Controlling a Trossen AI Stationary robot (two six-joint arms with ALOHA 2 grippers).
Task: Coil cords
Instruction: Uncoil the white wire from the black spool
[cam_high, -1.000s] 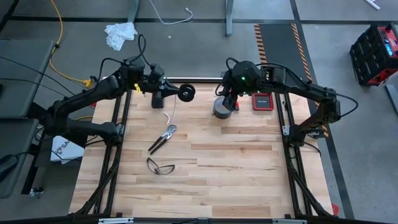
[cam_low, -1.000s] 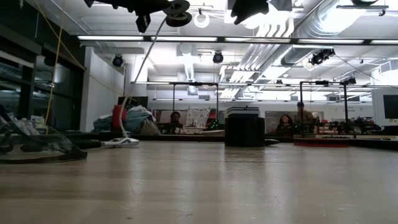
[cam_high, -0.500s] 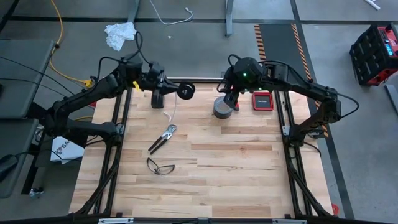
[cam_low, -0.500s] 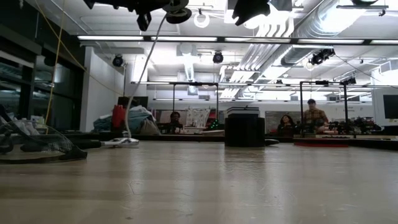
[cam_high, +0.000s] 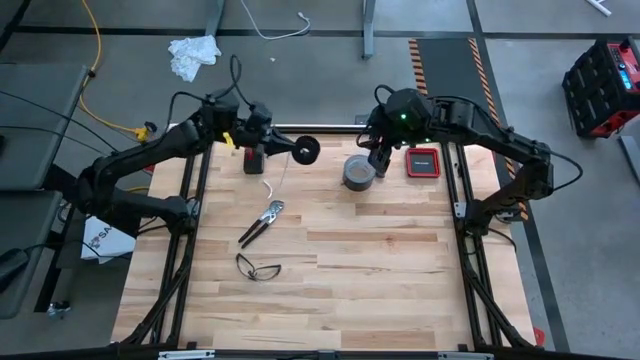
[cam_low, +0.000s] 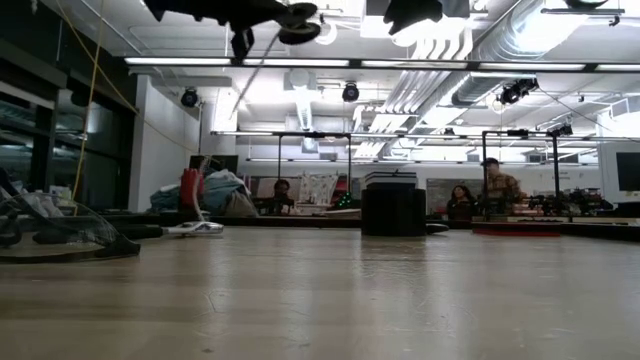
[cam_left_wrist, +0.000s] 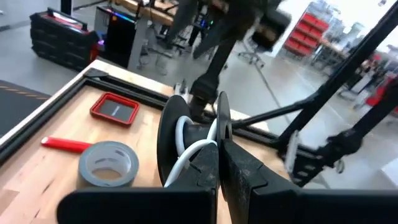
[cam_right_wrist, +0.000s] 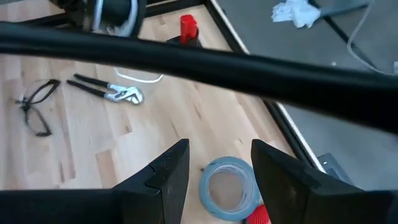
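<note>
The left pincer (cam_left_wrist: 219, 163) is clamped on the small black spool (cam_high: 305, 150), holding it in the air above the desk's (cam_high: 400, 260) far edge, left of the grey tape roll (cam_high: 358, 171). The white cord (cam_high: 272, 184) hangs from the spool towards the pliers (cam_high: 261, 221). The right pincer (cam_right_wrist: 214, 163) hovers over the tape roll with its fingers spread apart.

Floor: grey concrete floor (cam_high: 300, 50), yellow cable (cam_high: 95, 60), crumpled white rag (cam_high: 193, 55)
Ceiling: long fluorescent strip lights (cam_low: 200, 62), exposed silver ducts (cam_low: 490, 45)
Furniture: red shelving racks (cam_left_wrist: 323, 34)
</note>
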